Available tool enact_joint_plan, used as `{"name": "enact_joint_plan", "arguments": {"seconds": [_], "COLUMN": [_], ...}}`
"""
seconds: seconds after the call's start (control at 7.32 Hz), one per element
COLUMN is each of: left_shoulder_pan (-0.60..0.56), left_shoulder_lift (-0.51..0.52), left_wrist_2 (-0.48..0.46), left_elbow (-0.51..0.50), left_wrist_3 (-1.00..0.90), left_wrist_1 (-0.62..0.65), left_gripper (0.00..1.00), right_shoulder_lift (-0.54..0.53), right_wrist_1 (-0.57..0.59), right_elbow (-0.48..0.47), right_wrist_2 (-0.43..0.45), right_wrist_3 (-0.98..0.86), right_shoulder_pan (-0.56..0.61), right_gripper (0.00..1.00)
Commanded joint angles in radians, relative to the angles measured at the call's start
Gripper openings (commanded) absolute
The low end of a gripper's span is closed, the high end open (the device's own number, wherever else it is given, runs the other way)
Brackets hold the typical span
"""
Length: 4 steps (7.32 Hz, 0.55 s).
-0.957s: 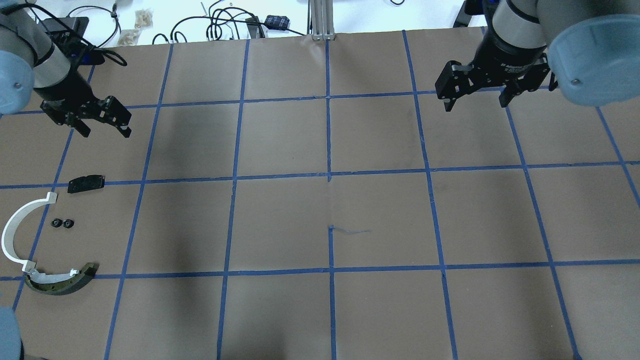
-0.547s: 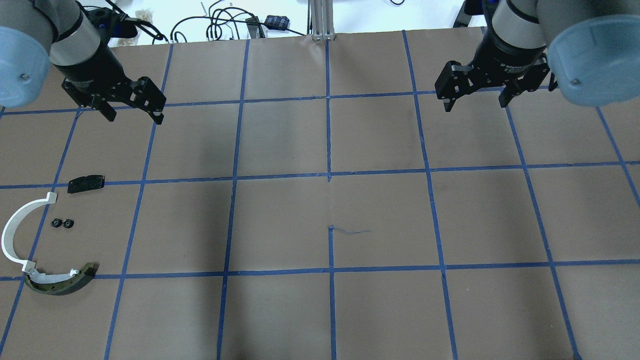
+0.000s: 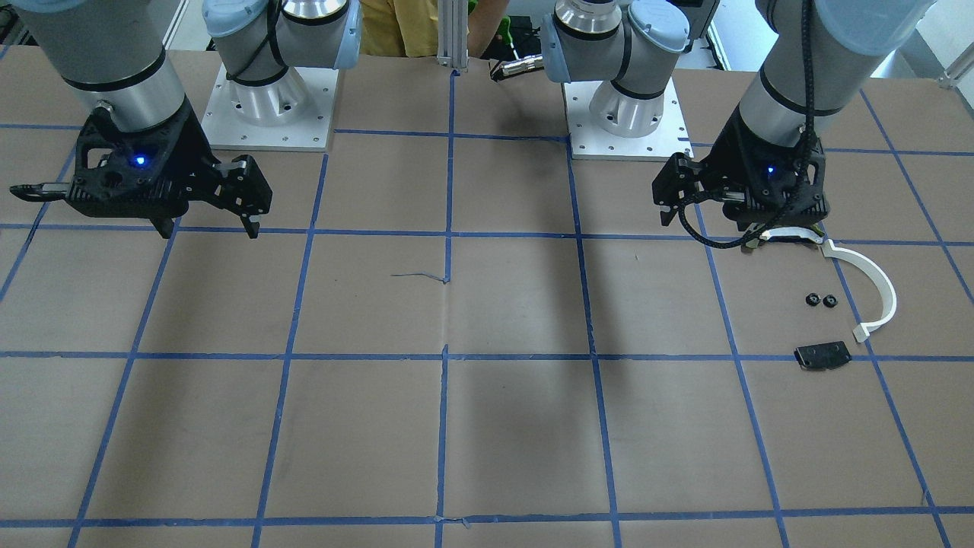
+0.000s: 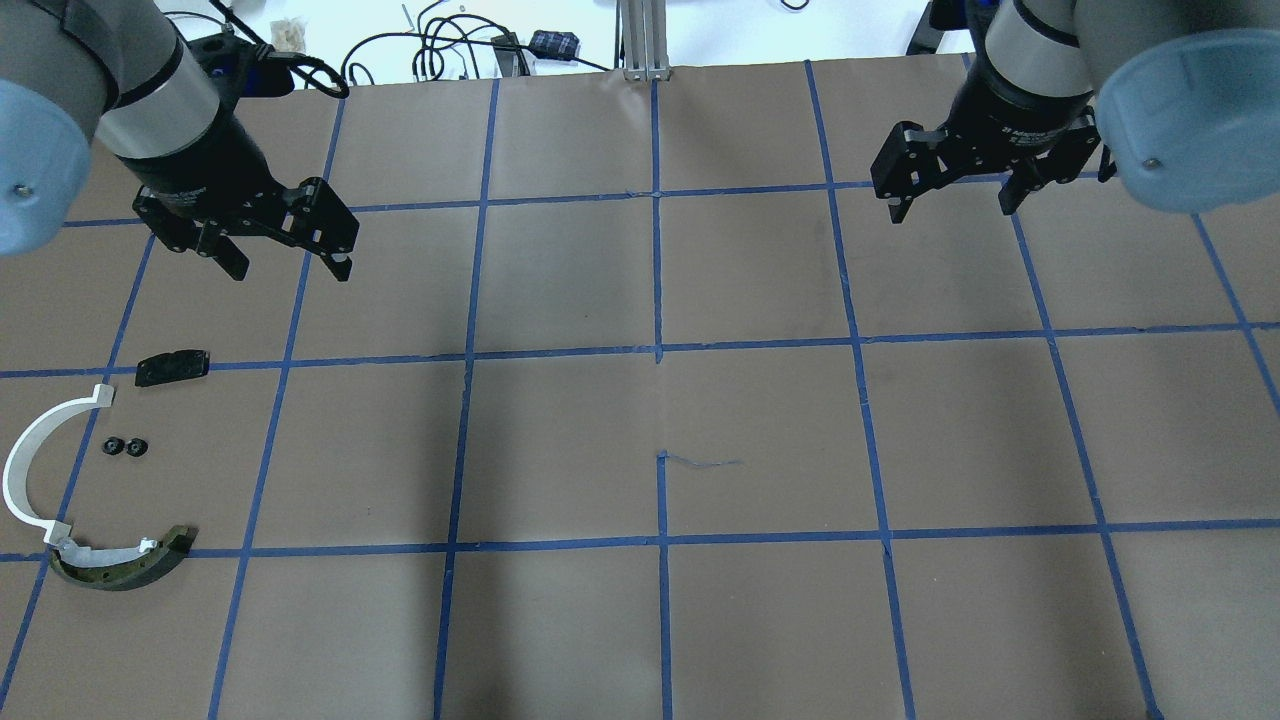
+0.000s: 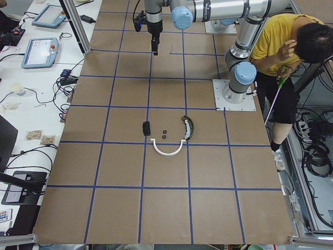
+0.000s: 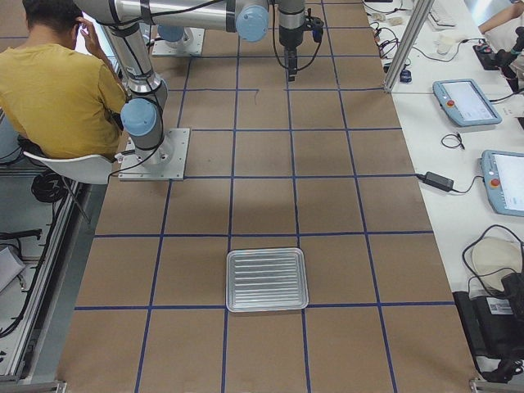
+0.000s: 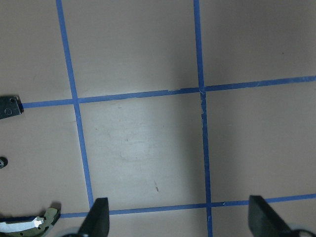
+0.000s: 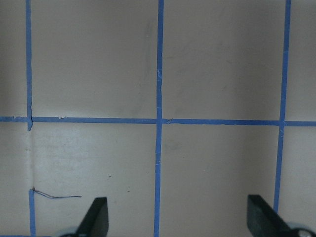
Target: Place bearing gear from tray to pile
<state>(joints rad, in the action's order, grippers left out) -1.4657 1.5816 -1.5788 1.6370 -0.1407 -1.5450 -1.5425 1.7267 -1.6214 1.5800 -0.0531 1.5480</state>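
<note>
Jaws of left gripper (image 4: 291,268) and right gripper (image 4: 952,208) are held wide open, empty; a curved white plastic strip (image 4: 30,420) is located at the worktop's (image 4: 760,430) 9 o'clock.

I see two small black round bearing gears (image 4: 125,447) lying flat, side by side, within the pile: a white curved plastic strip (image 4: 10,468), a dark olive-and-white arc piece (image 4: 120,574) and a flat black rectangular plate (image 4: 172,367). The ribbed silver metal tray (image 6: 268,280) lies flat, well apart.
</note>
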Motion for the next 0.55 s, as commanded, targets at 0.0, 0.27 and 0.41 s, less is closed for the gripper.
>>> {"name": "enact_joint_plan", "arguments": {"seconds": [0.0, 0.27, 0.41], "left_shoulder_pan": [-0.038, -0.039, -0.039], "left_shoulder_lift": [-0.012, -0.026, -0.034], "left_wrist_2": [0.013, 0.006, 0.006], "left_elbow": [0.03, 0.03, 0.03], "left_wrist_3": [0.099, 0.086, 0.084], "left_wrist_1": [0.005, 0.005, 0.006], "left_gripper": [1.0, 1.0, 1.0], "right_shoulder_lift": [0.001, 0.001, 0.001], "right_wrist_1": [0.002, 0.001, 0.001], "right_elbow": [0.0, 0.0, 0.0], "right_wrist_2": [0.0, 0.0, 0.0], "right_wrist_3": [0.001, 0.001, 0.001], "right_shoulder_pan": [-0.002, 0.0, 0.0], "right_gripper": [1.0, 1.0, 1.0]}}
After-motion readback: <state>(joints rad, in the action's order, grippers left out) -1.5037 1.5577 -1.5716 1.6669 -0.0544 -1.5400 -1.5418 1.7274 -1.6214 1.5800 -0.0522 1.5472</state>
